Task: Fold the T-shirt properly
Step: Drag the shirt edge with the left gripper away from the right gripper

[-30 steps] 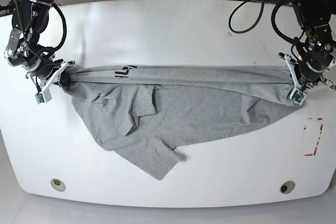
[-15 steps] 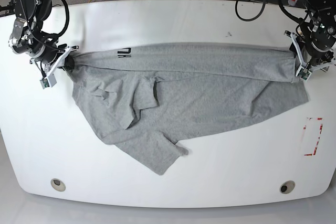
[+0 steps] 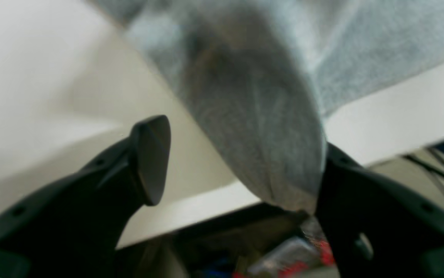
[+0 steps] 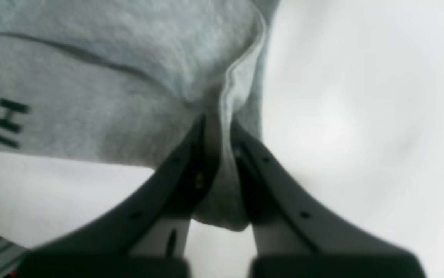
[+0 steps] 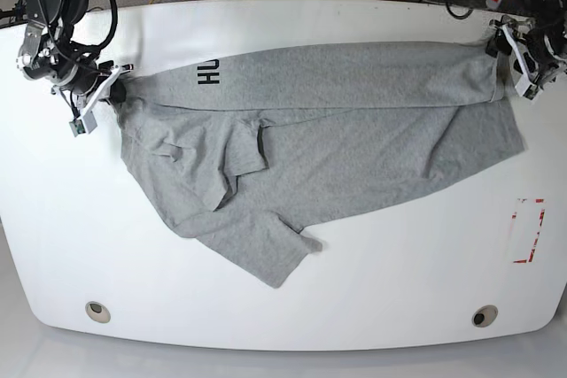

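One light heather-grey cotton T-shirt is spread across the white table, its upper fold stretched along the far edge, black letters "HU" showing. Its far-left end is pinched between the closed fingers of the right gripper. The left gripper, jaws parted, is seen with cloth resting against one finger at the far-right corner.

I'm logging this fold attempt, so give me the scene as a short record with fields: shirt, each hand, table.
T-shirt: grey, spread rumpled, top edge stretched between both hands, letters "HU" showing
right hand: shut on the shirt's edge
left hand: jaws apart, cloth draped against one finger
table: white, red-marked rectangle near one edge
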Motion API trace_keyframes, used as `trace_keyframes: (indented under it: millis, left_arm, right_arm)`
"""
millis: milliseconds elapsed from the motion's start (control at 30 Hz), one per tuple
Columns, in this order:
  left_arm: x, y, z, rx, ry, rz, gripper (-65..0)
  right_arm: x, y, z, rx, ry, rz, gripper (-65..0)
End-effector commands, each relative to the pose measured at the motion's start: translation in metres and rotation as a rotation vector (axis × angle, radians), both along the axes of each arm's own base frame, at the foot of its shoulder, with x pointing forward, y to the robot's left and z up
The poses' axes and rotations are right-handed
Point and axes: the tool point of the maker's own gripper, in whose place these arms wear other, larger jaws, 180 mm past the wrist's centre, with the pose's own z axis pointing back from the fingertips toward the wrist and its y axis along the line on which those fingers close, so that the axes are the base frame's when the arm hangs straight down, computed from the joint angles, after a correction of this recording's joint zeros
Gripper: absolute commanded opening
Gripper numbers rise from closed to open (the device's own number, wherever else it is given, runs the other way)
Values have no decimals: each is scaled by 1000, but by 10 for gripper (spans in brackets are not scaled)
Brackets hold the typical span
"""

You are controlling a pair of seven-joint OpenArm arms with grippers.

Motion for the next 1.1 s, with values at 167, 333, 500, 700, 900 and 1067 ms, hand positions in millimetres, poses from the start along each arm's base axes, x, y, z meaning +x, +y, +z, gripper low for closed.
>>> trace_keyframes:
  millis: [167,333,500,700,900,1067]
  left_arm:
    - [17,17,28,-141,-15,4,-267]
    - [17,16,48,-175,-12,-37,-267]
    - [-2,3,50,-159,41,-115,-267]
    - [-23,3,47,-129,116,-161,-267]
    - [-17,0,53,-187,87,-128,-267]
    - [-9,-7,63,-311,23,-54,-267]
  right_arm:
    - [11,-4,14,-9,-52,4,-650]
    - [14,2,13,9,-61,-2,-650]
    - [15,4,13,17,-66,-3,-650]
    - [15,4,13,18,-66,-3,-650]
    - [15,5,13,17,-70,2,-650]
    - [14,7,13,16,-72,26,-650]
